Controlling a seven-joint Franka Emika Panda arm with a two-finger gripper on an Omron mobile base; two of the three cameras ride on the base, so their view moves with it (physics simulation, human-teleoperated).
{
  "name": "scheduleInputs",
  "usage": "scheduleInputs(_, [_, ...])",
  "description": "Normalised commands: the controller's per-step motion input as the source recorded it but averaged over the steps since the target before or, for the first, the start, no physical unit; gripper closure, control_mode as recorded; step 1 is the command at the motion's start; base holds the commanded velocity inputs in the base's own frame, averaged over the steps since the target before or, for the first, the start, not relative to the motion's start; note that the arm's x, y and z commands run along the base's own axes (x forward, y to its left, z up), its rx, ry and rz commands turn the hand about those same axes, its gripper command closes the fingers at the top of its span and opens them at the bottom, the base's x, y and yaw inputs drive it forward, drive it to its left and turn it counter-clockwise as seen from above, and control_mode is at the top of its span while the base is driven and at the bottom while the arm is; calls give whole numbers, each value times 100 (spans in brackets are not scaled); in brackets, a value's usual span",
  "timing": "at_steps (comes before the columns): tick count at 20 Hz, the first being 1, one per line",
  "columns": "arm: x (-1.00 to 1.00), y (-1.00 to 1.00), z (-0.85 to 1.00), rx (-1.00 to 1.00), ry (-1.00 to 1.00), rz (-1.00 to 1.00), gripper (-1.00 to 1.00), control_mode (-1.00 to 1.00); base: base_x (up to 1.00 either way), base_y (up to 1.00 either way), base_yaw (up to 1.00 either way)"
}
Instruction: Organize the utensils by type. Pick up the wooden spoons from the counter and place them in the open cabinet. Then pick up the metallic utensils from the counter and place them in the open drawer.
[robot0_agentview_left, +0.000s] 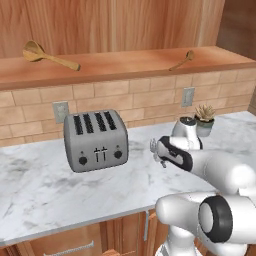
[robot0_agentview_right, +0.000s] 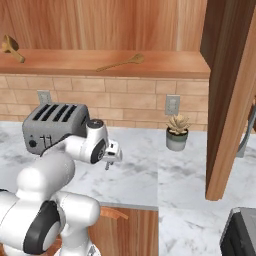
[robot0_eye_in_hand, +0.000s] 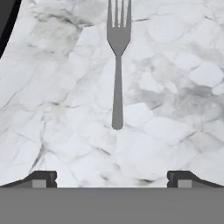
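though flat, fork (robot0_eye_in_hand: 117, 65) tines away

Bare counter (robot0_eye_in_hand: 52, 131) lies all around the fork (robot0_eye_in_hand: 117, 65), open at 3, 6 and 9 o'clock of it in the hand view, so fingers can drop on either side of its handle. The toaster (robot0_agentview_left: 96, 140) stands near at 9 o'clock of the gripper (robot0_agentview_left: 156, 151) in the left base view, the potted plant (robot0_agentview_left: 204, 119) at 2 o'clock. The open cabinet (robot0_agentview_right: 150, 65) shelf has bare wood between the two wooden spoons (robot0_agentview_left: 50, 56)
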Motion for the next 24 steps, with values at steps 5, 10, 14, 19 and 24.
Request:
scheduleInputs(5, [39,0,-41,0,0,3,-100,-100,0,0,0])
scheduleInputs(10, [32,0,-31,0,1,1,-100,-100,0,0,0])
scheduleInputs(14, [28,0,-19,0,1,0,-100,-100,0,0,0])
scheduleInputs(19, [23,0,-7,0,3,0,-100,-100,0,0,0])
scheduleInputs(24, [18,0,-11,0,0,0,-100,-100,0,0,0])
